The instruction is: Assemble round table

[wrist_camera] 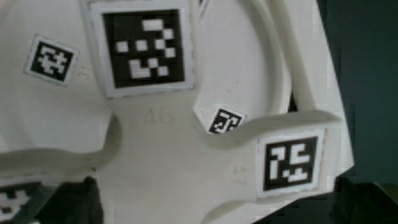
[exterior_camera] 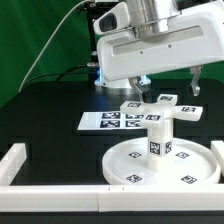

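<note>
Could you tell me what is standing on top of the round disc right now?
On the round disc the short cylinder leg stands upright, carrying the cross-shaped base. The bottom of the leg can be seen where it meets the disc.

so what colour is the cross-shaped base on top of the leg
White, with black-and-white square tags; the cross-shaped base shows best in the exterior view.
</note>
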`<state>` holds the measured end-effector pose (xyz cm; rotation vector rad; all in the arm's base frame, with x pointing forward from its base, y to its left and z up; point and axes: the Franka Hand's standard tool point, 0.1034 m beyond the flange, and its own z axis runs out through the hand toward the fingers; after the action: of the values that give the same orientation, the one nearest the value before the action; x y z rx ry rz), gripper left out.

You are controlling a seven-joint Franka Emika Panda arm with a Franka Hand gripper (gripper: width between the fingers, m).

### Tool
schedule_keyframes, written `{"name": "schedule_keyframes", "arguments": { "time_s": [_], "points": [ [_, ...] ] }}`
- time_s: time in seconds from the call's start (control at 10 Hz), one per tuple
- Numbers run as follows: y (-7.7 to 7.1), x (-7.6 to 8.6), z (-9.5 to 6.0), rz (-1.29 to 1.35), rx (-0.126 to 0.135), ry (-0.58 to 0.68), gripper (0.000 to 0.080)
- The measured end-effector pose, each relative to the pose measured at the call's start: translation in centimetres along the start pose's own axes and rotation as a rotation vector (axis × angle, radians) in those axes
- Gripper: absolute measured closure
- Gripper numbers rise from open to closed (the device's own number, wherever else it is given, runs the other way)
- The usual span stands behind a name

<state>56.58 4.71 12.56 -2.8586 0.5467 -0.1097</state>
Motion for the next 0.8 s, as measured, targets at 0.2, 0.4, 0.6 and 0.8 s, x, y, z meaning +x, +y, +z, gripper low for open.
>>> {"name": "schedule_keyframes", "arguments": {
  "time_s": [0.2, 0.4, 0.6, 0.8],
  "points": [
    [0.3, 0.1, -0.1, -0.153, -0.014, -0.002, 0.0151],
    [0.1, 1.2, -0.8, -0.490, -0.092, -0.003, 0.0151],
    [-0.2, 0.8, 0.0, -0.693, -0.119, -0.020, 0.0151],
    [0.0, 1.0, -0.2, -0.690, -0.120, -0.017, 0.0151]
  ]
}}
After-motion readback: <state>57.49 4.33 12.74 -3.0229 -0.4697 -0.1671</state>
